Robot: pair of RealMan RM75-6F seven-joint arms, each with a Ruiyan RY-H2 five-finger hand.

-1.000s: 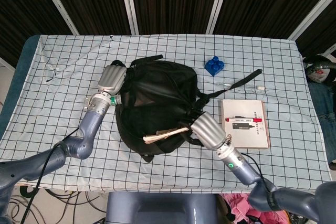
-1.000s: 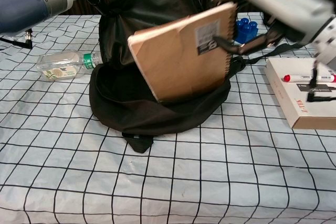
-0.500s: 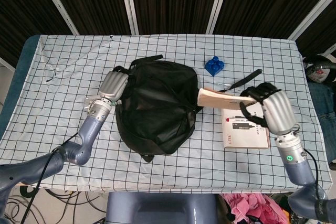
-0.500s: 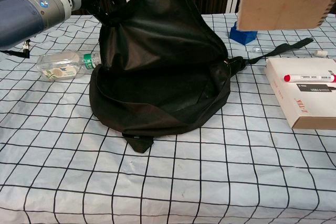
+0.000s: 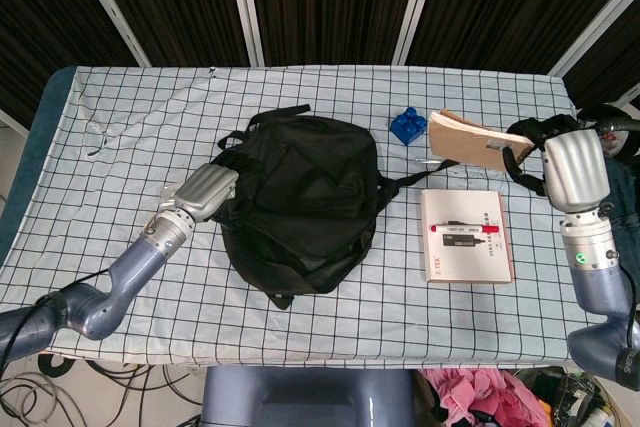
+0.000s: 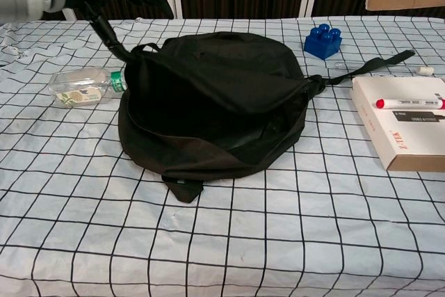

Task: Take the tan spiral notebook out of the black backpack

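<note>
Notebook out of bag, held up by right hand over the surface's far right corner.

Right hand is clamped on the tan spiral notebook at its right end, fingers wrapped round it; back of hand faces cam, forearm running down toward the near right edge. Notebook is off the surface, long axis approx. left-right, free end pointing left toward the blue block; in chest view only a tan corner shows at top right. Left hand is held in the air above the left side of the black backpack; fingers are apart. Backpack sits slumped mid-surface, opening toward the near edge. White box w/ a red marker on top sits near the right edge.
</note>
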